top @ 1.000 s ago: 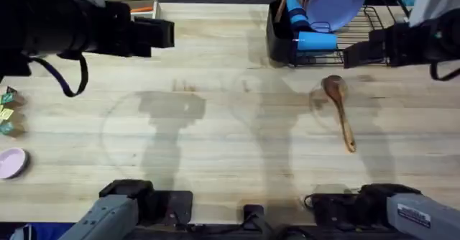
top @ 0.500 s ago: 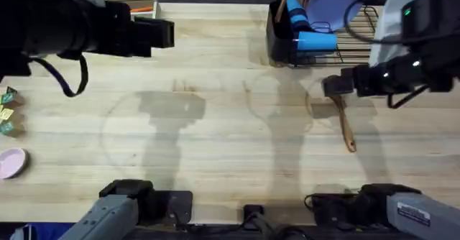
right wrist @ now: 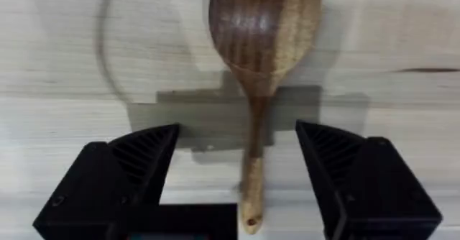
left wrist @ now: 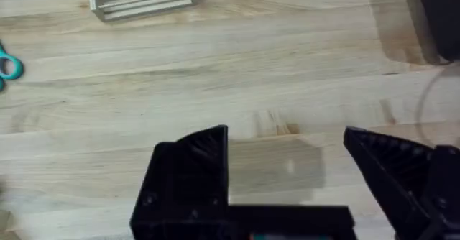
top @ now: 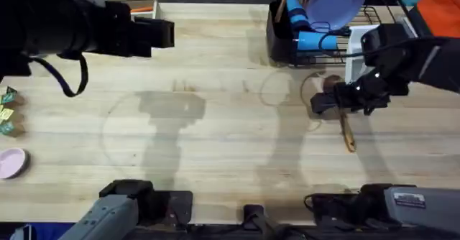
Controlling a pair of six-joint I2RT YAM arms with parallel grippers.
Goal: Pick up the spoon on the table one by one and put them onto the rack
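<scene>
The left gripper (left wrist: 287, 168) hovers over bare table (top: 215, 139) at about ten o'clock, jaws spread wide, holding nothing. At three o'clock the right gripper (right wrist: 241, 172) hangs low with its fingers parted wide astride the handle of the wooden spoon (right wrist: 260, 46), gripping nothing. The black rack (top: 316, 42) stands at one o'clock.

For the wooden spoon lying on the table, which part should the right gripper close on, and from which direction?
Probably the slim handle just below the bowl, from straight above. The spoon lies flat on the table, and the right gripper already hangs open with one finger on each side of the handle. The round bowl looks too wide for a sure pinch.
</scene>
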